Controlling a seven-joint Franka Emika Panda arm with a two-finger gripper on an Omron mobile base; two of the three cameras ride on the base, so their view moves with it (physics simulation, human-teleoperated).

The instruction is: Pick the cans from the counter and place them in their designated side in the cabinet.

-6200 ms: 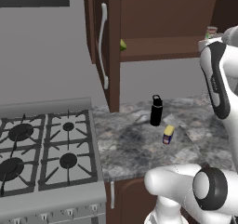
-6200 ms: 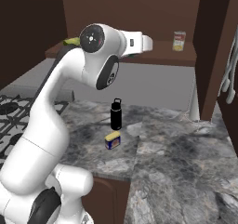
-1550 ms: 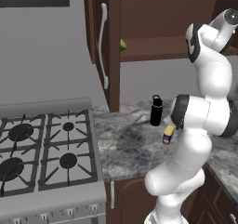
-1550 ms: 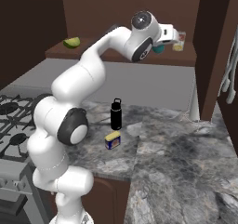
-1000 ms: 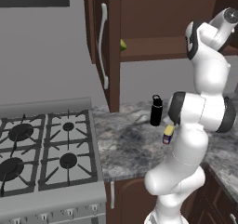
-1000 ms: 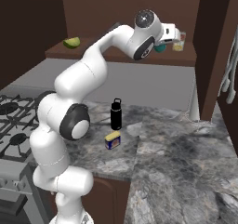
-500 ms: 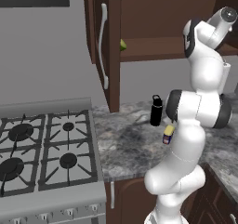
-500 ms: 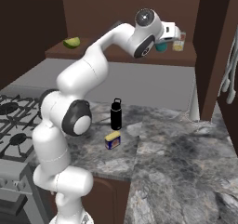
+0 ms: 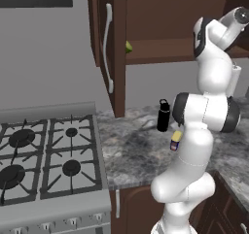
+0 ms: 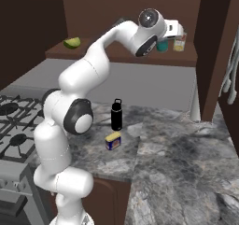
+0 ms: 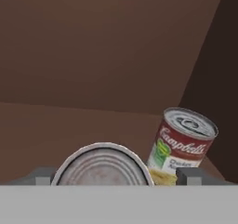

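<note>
The teal can (image 10: 162, 45) stands on the right side of the cabinet shelf (image 10: 116, 56), just left of a pale soup can (image 10: 179, 42). My gripper (image 10: 166, 38) is right at it. In the hand view its silver top (image 11: 102, 168) sits between my fingertips (image 11: 44, 176), off centre, with a gap on the right side, so the gripper (image 11: 117, 177) looks open. The dark blue can with a yellow top (image 10: 112, 141) lies on the marbled counter (image 10: 177, 144); it also shows beside my arm (image 9: 175, 141).
A tall black bottle (image 10: 116, 115) stands on the counter behind the dark blue can. A lime (image 10: 72, 43) lies at the left end of the shelf. The open cabinet door with its silver handle (image 9: 108, 48) hangs left. The gas stove (image 9: 44, 155) is further left.
Since 6.2 s ago the arm has stretched up to the right end of the shelf with the teal can. Over the last second the hand has crept slightly further in.
</note>
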